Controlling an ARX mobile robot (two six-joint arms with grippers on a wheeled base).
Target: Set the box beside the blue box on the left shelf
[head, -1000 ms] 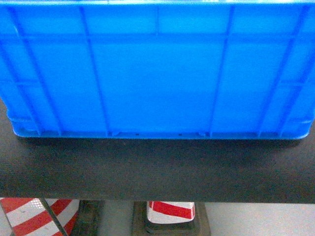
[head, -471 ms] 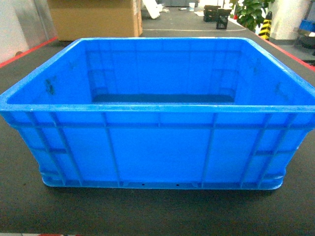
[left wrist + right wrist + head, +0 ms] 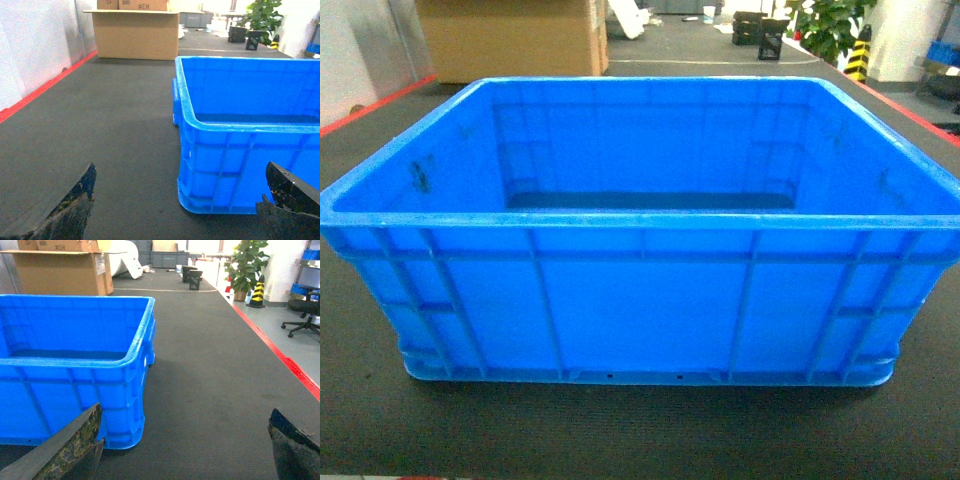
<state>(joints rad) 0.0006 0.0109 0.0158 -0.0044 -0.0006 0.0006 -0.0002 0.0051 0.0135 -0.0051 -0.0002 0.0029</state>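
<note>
Two open, empty grippers, left gripper (image 3: 177, 200) and right gripper (image 3: 185, 442), flank the blue crate (image 3: 640, 300) on the dark mat (image 3: 100, 125), crate between them, long axis crosswise, neither nearer.

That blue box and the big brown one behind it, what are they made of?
The blue box looks like moulded plastic: glossy, with ribbed walls and a thick rolled rim. The brown box seems to be cardboard: matte tan, with folded flaps open on top.
</note>
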